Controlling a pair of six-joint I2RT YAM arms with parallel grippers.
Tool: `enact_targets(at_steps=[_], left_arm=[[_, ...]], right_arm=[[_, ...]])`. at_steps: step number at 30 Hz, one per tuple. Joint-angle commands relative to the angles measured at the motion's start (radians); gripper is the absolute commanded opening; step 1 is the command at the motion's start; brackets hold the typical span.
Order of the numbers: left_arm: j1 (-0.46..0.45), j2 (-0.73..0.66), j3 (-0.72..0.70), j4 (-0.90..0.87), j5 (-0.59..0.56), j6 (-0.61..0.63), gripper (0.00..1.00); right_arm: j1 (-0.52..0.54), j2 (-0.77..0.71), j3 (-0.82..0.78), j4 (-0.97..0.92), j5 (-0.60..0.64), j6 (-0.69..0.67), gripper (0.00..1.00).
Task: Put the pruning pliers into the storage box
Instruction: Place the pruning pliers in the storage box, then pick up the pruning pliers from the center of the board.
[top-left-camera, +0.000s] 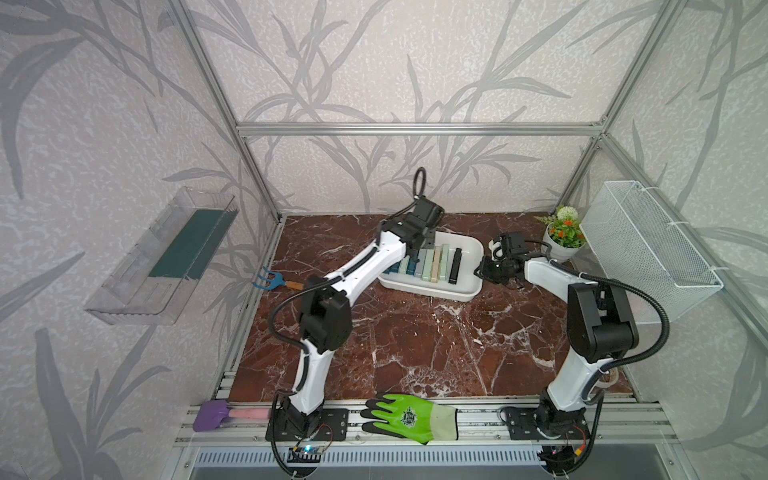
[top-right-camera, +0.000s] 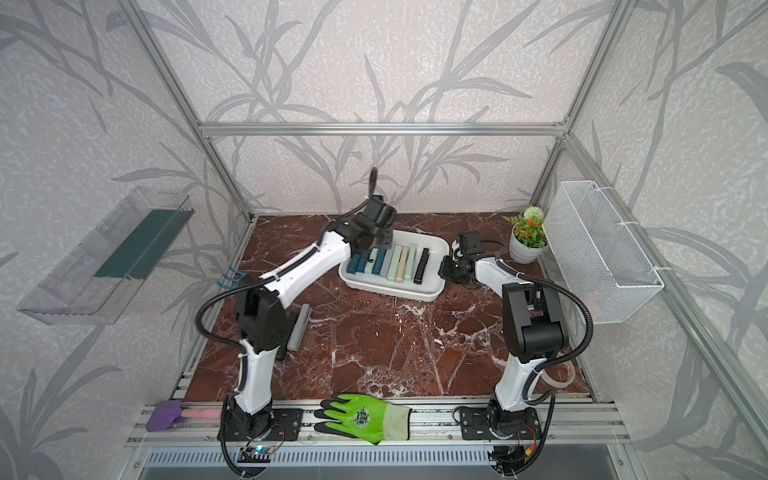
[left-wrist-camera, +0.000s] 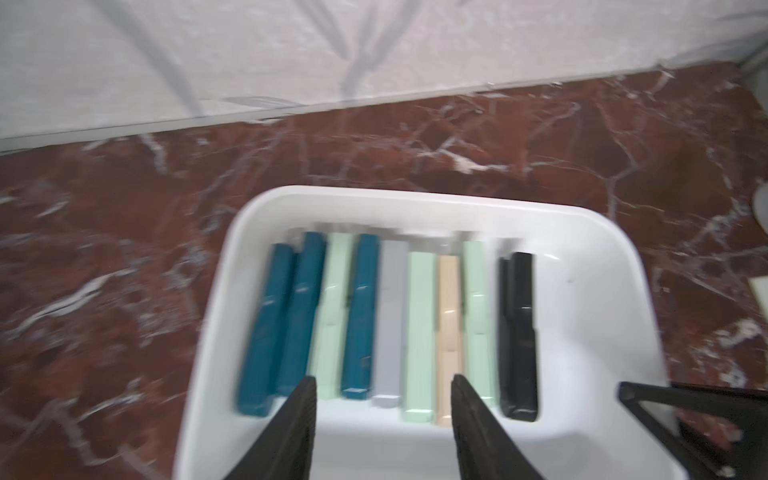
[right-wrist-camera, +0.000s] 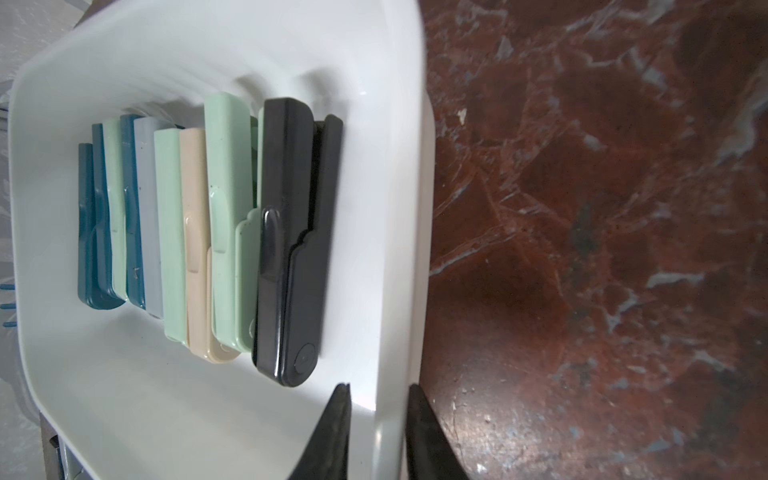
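The white storage box stands at the back of the marble table. Several pruning pliers lie side by side in it: teal, pale green, grey, beige and black. My left gripper hangs over the box's left part, open, with nothing between its fingers. My right gripper is shut on the box's right wall, one finger inside and one outside. One more grey pruning plier lies on the table beside the left arm's elbow.
A blue hand rake lies at the left table edge. A purple trowel and a green glove rest on the front rail. A flower pot stands back right, beside a wire basket. A clear bin hangs on the left wall.
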Motion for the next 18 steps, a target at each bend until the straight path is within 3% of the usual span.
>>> enact_targets(at_steps=[1,8,15,18], left_arm=[[0.070,-0.155,-0.288,0.074,-0.034,0.021,0.53],[0.125,-0.465,-0.693,0.014,-0.099,0.016,0.58],[0.118,-0.727,-1.017,-0.037,-0.056,-0.211,0.57],[0.117,-0.835,-1.112,-0.012,-0.033,-0.213,0.58]], right_arm=[[-0.004,-0.022,0.022,-0.018,-0.002,-0.015,0.25],[-0.003,-0.012,0.033,-0.036,0.009,-0.027,0.25],[-0.004,-0.015,0.039,-0.053,0.015,-0.037,0.25],[-0.004,-0.005,0.046,-0.060,0.015,-0.043,0.25]])
